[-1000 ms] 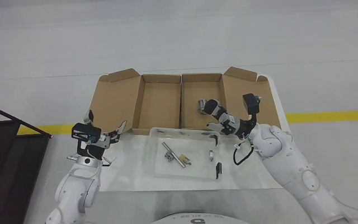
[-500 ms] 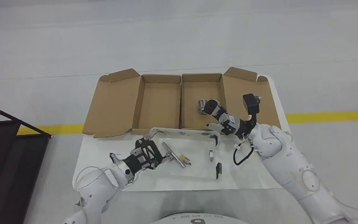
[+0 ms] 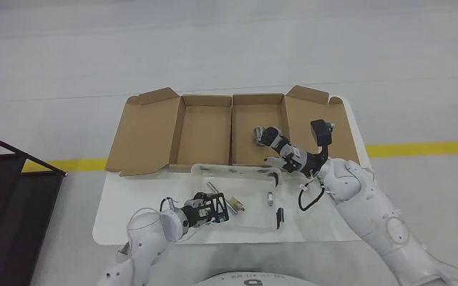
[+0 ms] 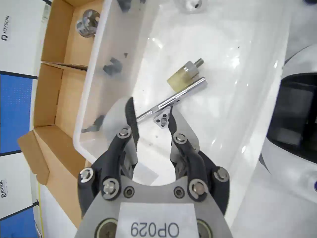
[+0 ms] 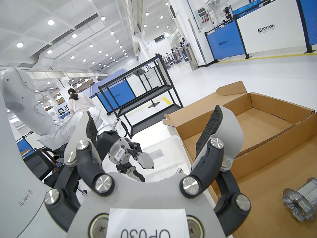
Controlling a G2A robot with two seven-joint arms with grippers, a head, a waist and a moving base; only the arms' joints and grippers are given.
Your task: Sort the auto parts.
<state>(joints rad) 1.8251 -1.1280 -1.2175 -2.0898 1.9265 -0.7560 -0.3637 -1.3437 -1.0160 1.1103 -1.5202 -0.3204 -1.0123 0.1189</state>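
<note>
Down at the left wrist: left gripper (image 4: pixel 150 108) released, fingers astride a small flat plate (image 4: pixel 162 121) and a steel rod's (image 4: pixel 178 97) tip, inside the clear tray (image 4: pixel 94 58). Just beside the rod, a yellowish plug (image 4: pixel 183 75). From above, mere specks. Over at the right wrist: right gripper (image 5: pixel 153 122) released, near a toothed hub (image 5: pixel 301 203) in a cardboard box (image 5: pixel 260 199).

Left gripper (image 3: pixel 213 208) swung in from the surface's (image 3: pixel 114 207) left edge by the box (image 3: pixel 139 139) flap, then across into the tray (image 3: pixel 254 217). It now sits low over the rod (image 4: pixel 178 97) end and small plate (image 4: pixel 162 120).
</note>
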